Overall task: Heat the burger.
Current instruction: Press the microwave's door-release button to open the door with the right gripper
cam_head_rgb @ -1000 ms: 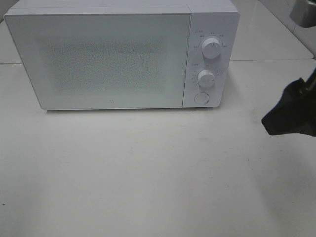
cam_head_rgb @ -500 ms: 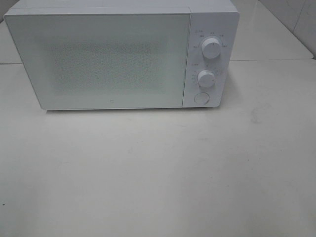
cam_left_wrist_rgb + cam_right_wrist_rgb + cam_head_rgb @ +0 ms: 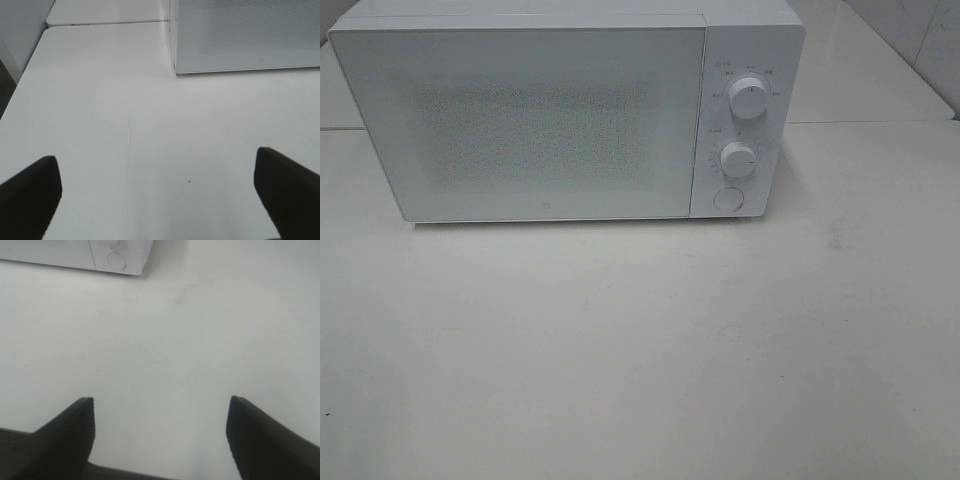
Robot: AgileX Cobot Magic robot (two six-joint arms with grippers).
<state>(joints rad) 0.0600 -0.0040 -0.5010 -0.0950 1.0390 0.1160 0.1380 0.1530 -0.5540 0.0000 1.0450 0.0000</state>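
Observation:
The burger is out of view in every frame. A white microwave (image 3: 570, 110) stands at the back of the table with its frosted door (image 3: 530, 120) shut; two dials (image 3: 748, 98) and a round button (image 3: 727, 199) sit on its right panel. Neither arm shows in the exterior high view. My left gripper (image 3: 157, 192) hangs open over bare table in front of the microwave's left corner (image 3: 176, 70), nothing between its fingers. My right gripper (image 3: 160, 432) is also open and empty, over the table in front of the microwave's button corner (image 3: 116, 260).
The white table (image 3: 640, 350) spreads in front of the microwave, with faint scuff marks. A second white tabletop (image 3: 100, 12) adjoins behind, and the table's left edge (image 3: 20, 85) drops off beside a wall.
The right gripper, visible at the right edge of the exterior high view a second ago, has withdrawn out of that view. The microwave has not moved.

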